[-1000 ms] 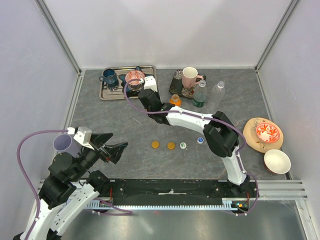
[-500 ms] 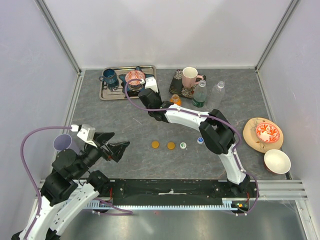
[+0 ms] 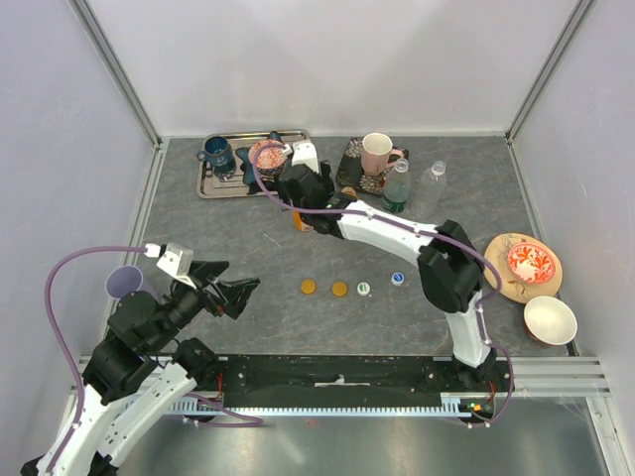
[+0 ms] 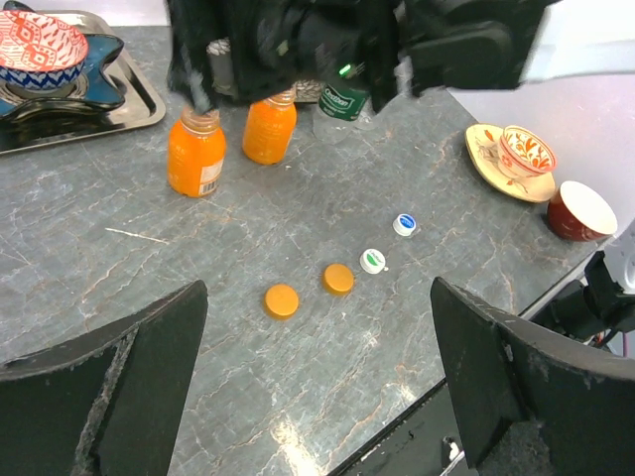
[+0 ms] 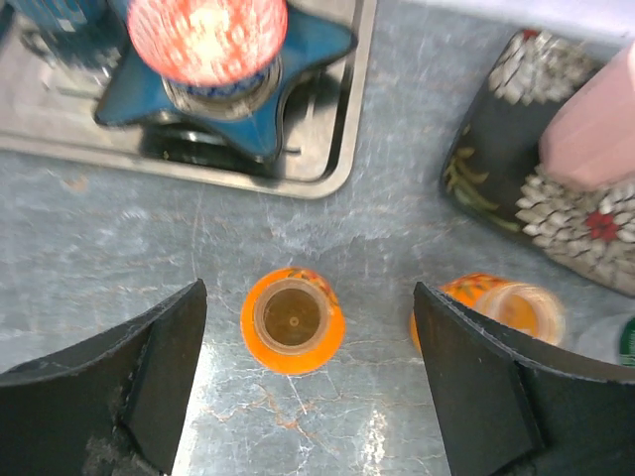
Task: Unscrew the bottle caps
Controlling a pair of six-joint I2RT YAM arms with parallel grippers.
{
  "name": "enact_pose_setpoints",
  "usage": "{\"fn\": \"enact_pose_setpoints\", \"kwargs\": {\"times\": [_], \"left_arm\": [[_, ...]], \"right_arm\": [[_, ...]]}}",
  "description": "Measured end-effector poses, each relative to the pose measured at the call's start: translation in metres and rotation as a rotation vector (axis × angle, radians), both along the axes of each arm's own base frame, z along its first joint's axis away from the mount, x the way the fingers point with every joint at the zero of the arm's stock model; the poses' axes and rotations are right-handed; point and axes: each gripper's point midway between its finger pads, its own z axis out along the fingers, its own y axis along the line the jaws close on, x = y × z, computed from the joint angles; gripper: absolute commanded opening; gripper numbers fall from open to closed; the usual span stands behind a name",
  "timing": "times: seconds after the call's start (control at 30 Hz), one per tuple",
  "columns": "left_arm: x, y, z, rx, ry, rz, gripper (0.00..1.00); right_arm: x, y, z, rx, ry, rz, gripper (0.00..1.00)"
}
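all four caps look to be off, so we think the twisting job is nearly done

our right hand [image 5: 308, 297] hangs right over one orange bottle [image 5: 293, 319]. its two fingers [image 5: 149, 377] are spread wide, one on each side, and they hold nothing. we think it is there to take this bottle or to let it go, but we cannot tell which. the bottle stands up straight with a bare mouth, toward the far edge of the worktop [image 3: 248, 238], just in front of the metal tray [image 3: 220, 186]. the second orange bottle [image 5: 506, 312] stands near it on the right, open too. the green bottle [image 3: 397, 188] and the clear bottle [image 3: 432, 181] stand by the far edge

the caps lie in a neat row near the middle, apart from each other: an orange cap [image 4: 282, 299], a second orange cap [image 4: 338, 279], a white and green cap [image 4: 373, 260] and a blue and white cap [image 4: 404, 224]. they are small, round and flat

our left hand [image 4: 317, 297] waits by the near left corner, wide open and empty, we think to keep out of the way
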Motion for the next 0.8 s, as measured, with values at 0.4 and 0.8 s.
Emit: {"fn": "enact_pose_setpoints", "kwargs": {"times": [0.4, 0.8], "left_arm": [[0.041, -0.010, -0.042, 0.079, 0.190, 0.118, 0.99], [0.076, -0.034, -0.076, 0.000, 0.350, 0.204, 0.99]], "right_arm": [[-0.125, -0.132, 0.213, 0.402, -0.280, 0.053, 0.91], [-0.198, -0.169, 0.115, 0.322, -0.088, 0.173, 0.94]]}}
